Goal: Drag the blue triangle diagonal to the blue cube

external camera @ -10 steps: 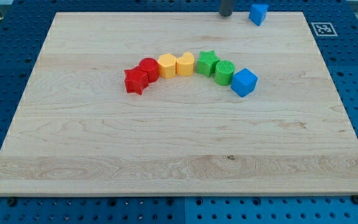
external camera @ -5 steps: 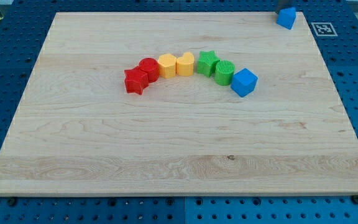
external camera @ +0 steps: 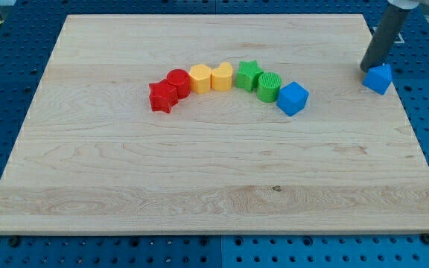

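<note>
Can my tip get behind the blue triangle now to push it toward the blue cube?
Probably yes: my tip already touches the blue triangle at its upper left, and bare board separates it from the blue cube.

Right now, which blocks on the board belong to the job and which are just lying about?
In the job: blue triangle near the board's right edge, my tip touching its upper left; blue cube.

Lying about: green cylinder, green star, yellow heart, yellow hexagon, red cylinder, red star.
</note>
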